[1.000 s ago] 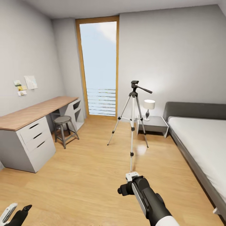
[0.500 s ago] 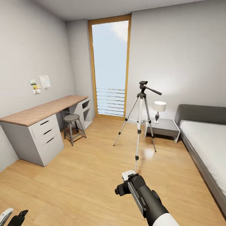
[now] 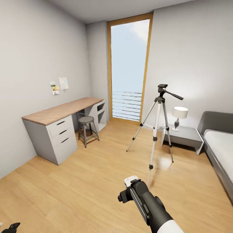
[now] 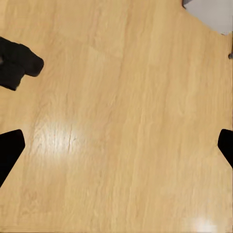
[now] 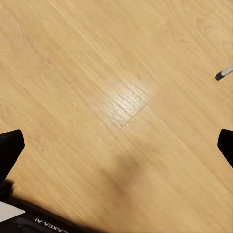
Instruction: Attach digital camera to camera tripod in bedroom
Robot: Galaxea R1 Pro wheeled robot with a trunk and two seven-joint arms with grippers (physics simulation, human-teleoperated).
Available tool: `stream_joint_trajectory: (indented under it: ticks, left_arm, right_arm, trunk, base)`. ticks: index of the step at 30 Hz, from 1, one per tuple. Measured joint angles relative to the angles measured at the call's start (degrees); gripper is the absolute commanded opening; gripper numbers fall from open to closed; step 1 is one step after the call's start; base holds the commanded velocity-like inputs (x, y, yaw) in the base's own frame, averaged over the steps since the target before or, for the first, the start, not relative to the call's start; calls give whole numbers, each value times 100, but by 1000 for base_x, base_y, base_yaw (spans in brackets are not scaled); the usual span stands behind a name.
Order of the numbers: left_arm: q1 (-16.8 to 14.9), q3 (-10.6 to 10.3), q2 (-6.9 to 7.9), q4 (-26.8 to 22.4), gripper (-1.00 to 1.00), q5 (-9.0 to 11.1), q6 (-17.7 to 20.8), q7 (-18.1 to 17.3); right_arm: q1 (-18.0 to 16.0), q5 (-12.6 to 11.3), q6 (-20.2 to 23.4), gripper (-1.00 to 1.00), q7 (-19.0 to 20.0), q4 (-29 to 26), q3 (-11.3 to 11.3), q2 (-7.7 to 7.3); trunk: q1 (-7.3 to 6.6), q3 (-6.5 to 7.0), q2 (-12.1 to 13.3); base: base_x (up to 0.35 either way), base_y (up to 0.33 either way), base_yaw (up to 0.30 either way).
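Head view took in the bedroom w/ light wood floor (image 3: 81, 181): tall tripod w/ three thin silver-white legs and black head (image 3: 157, 129) stood upright on the floor in front of the tall wood-framed window (image 3: 129, 68), its long black pan handle pointing toward the grey bed w/ white mattress (image 3: 220, 142). Low grey nightstand (image 3: 184, 137) w/ a small white-shaded lamp (image 3: 179, 117) sat just beyond the tripod, betw. it and the bed. Wood-topped desk w/ grey drawers (image 3: 61, 129) ran along the wall at view's left, round grey stool (image 3: 86, 129) beside it.

Right arm reached fwd low in that view, near the tripod's nearest foot; right gripper (image 3: 127, 191) seen from behind, so its opening couldn't be told there. Right wrist view showed both black finger tips wide apart at the frame edges, bare floor betw. them, nothing held, plus one black tripod foot (image 5: 222, 74). Left wrist view likewise: left gripper (image 4: 116, 145) spread wide over bare floor, holding nothing.
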Motion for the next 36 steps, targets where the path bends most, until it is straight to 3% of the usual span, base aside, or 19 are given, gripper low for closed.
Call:
stream_joint_trajectory:
  ticks: [2,9,18,22,23,29,30,32,33,34,35,36]
  left_arm:
    - [0,108,-3,-103,100,273,118,144]
    - [-4,235,-15,-347,100,714,260,747]
    - [-235,197,-20,-177,100,813,-92,1305]
    - [-480,36,-10,176,100,816,-365,1482]
    - [-713,-192,-4,545,100,841,-554,1609]
    - [-840,-425,-12,742,100,820,-648,1662]
    - [-866,-640,-16,783,100,826,-676,1683]
    - [-879,-875,-13,801,100,819,-687,1692]
    - [-879,-879,-13,802,100,815,-686,1692]
    - [-888,-1019,-6,812,100,817,-691,1697]
    - [-915,-1357,14,850,100,823,-700,1707]
    - [-941,-1557,25,870,100,812,-701,1713]
  right_arm:
    - [0,0,0,100,-9,0,6,0]
    - [1,-1,-2,100,-17,-21,16,0]
    - [-1,-13,33,100,-16,-217,48,0]
    - [-27,-35,47,100,-13,-309,101,0]
    - [-77,-56,55,100,-8,-449,160,0]
    - [-105,-69,60,100,9,-555,270,0]
    - [-109,-75,61,100,13,-584,370,0]
    - [-111,-71,61,100,13,-596,434,0]
    - [-111,-70,61,100,12,-596,435,0]
    - [-111,-70,61,100,12,-600,458,0]
    - [-112,-68,61,100,12,-606,493,0]
    - [-112,-67,62,100,11,-608,510,0]
  trunk:
    - [43,-35,-79]
    - [197,-161,-360]
    - [395,-323,-721]
    - [483,-394,-881]
    - [505,-413,-921]
    - [637,-533,-1162]
    - [659,-553,-1202]
    - [703,-591,-1282]
    - [725,-610,-1322]
    - [747,-629,-1362]
    - [769,-647,-1403]
    - [790,-666,-1443]
  base:
    - [4,-12,295]
    - [2,-5,296]
    - [0,-1,296]
    - [0,0,289]
    - [0,0,259]
    - [0,0,253]
    - [0,0,267]
    - [0,0,271]
    - [0,0,274]
    - [0,0,278]
    - [0,0,279]
    - [0,0,280]
